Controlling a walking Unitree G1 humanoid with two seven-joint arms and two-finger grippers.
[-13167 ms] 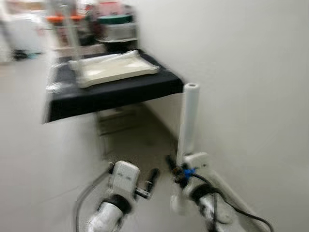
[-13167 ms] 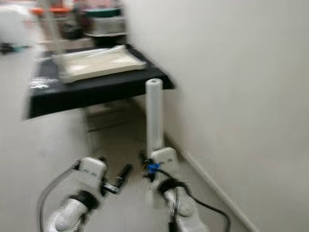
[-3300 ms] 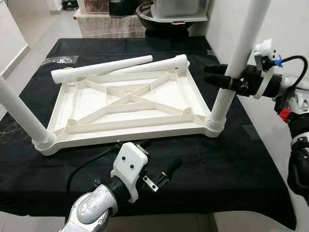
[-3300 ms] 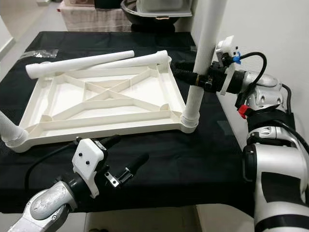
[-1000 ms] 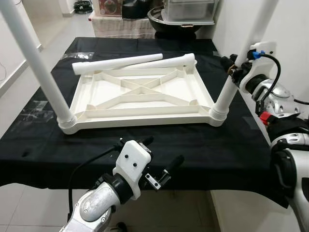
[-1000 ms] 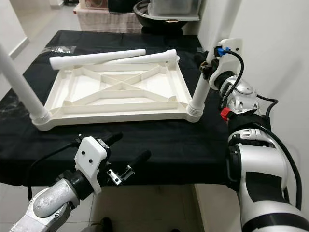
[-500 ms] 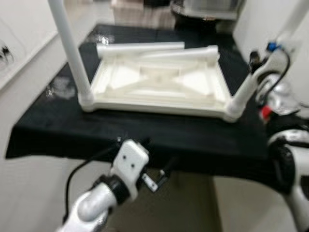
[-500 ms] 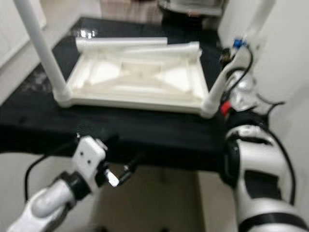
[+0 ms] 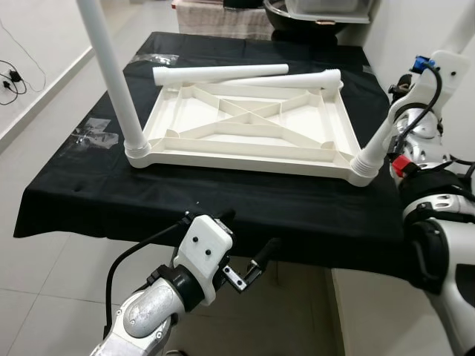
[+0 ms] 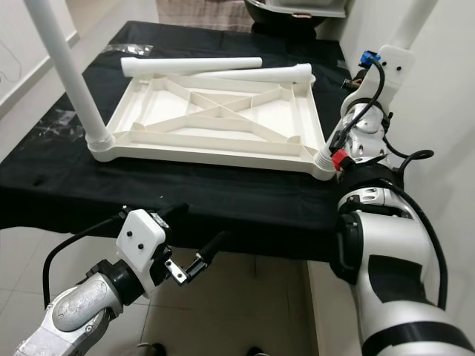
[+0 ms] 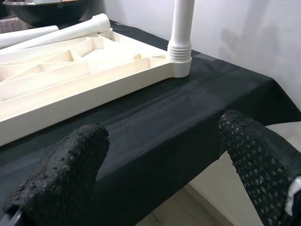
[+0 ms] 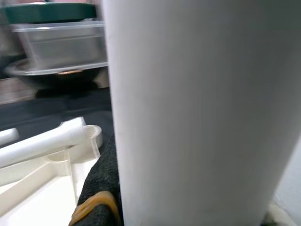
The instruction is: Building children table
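Note:
A white plastic tabletop (image 9: 245,130) lies upside down on the black-clothed table (image 9: 223,208). One white leg (image 9: 110,74) stands upright in its front left corner. Another leg (image 9: 375,144) stands tilted in the front right corner. My right gripper (image 9: 403,84) is shut on this leg partway up; in the right wrist view the leg (image 12: 188,117) is very close, with a black finger (image 12: 99,188) against it. Two loose legs (image 9: 223,72) lie along the tabletop's far edge. My left gripper (image 9: 251,231) hangs open and holds nothing, low in front of the table edge (image 11: 160,155).
A dark bowl and a clear plastic box (image 9: 323,7) stand behind the table. A white wall runs close along the right side. Crumpled clear plastic (image 9: 95,132) lies on the cloth at the left. Tiled floor with a cable (image 9: 11,74) spreads to the left.
The whole picture has shifted and sharpened as the camera moved. My right gripper keeps its hold on the front right leg, and my left gripper stays open and low.

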